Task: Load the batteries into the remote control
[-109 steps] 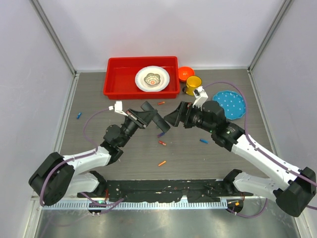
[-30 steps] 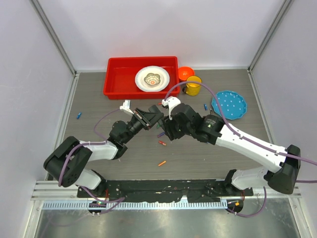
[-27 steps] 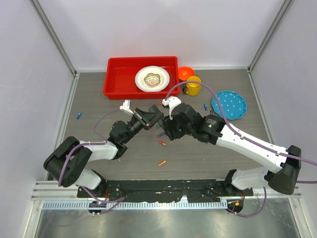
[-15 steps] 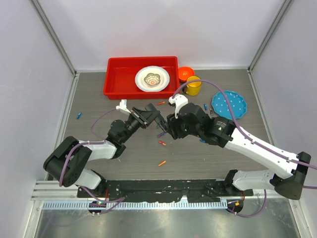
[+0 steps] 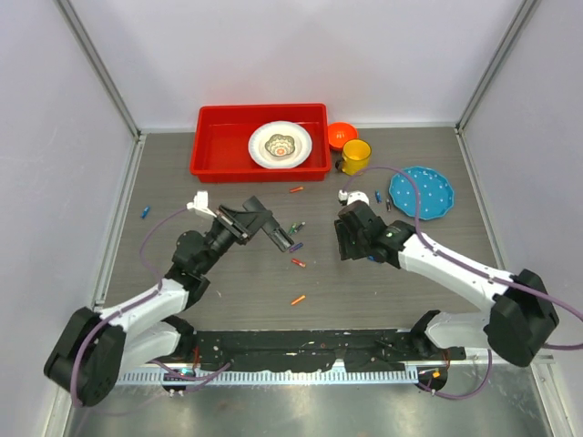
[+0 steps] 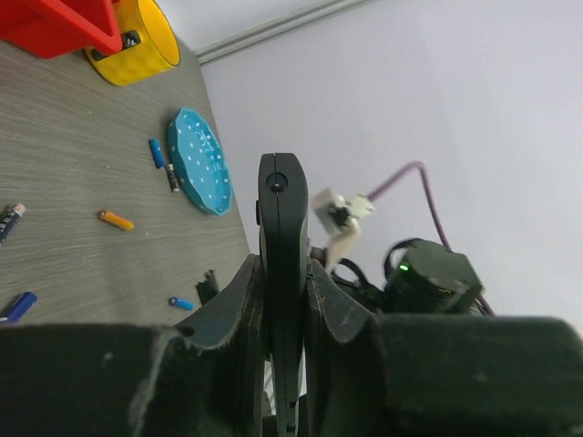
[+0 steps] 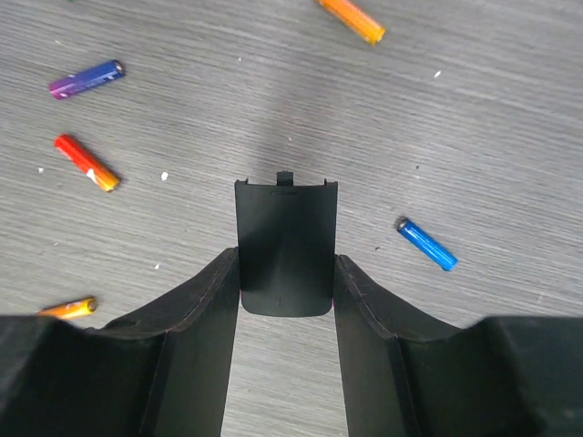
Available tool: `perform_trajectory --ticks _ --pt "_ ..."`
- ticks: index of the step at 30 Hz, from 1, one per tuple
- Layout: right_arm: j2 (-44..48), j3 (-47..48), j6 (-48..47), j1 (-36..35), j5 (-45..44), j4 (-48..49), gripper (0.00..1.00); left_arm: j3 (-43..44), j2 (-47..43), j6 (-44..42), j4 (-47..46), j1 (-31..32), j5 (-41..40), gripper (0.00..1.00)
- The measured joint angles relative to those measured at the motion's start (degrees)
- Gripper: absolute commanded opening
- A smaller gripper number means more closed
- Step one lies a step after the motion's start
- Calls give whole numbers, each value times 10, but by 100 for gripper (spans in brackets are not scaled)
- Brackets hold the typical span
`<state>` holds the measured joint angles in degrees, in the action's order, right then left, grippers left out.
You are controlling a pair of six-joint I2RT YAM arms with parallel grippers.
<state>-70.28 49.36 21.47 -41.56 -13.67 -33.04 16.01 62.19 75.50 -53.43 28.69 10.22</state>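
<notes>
1. Left gripper (image 5: 244,221) is clenched on the remote control (image 6: 281,218), which it holds edge-on off the table (image 7: 474,118), left of centre in the top view.
2. Right gripper (image 7: 285,266) grasps the flat black cover (image 7: 285,228) by its side edges at mid-frame. The cover's tab points to the frame's top.
3. Step in hand, likely: park the cover. Lower it flat onto bare wood, between the red-orange battery (image 7: 86,162) at left and the blue battery (image 7: 426,244) at right, touching neither. Then release.
4. Cannot tell which way the slot faces; confirm that before fetching a battery.
</notes>
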Motion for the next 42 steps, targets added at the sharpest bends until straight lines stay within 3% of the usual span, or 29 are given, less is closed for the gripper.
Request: perform_trajectory --ticks 7,18,21,23,28,33,38,39,42 --pt "-94 -27 30 5 -6 64 40 -30 -126 -32 93 -2 4 0" --pt "-198 -21 55 23 -20 137 41 -61 -206 -52 177 -3 -1 0" --pt "-209 -15 58 28 -22 150 47 -65 -211 -53 186 -3 -3 0" --pt "-211 -13 59 28 -23 153 57 -66 -211 -54 186 -3 -4 0" --pt "-209 -16 60 29 -23 163 75 -66 -210 -55 186 -3 -7 0" --pt "-179 -33 62 30 -22 151 79 -66 -198 -55 183 -3 -7 1" --pt "-93 -43 59 26 -20 140 85 -66 -183 -57 167 -3 -6 10" --pt "-68 -46 57 23 -18 143 85 -66 -181 -57 163 -3 -6 0" --pt "-9 -53 47 8 -8 154 85 -67 -172 -58 146 -3 -3 0"
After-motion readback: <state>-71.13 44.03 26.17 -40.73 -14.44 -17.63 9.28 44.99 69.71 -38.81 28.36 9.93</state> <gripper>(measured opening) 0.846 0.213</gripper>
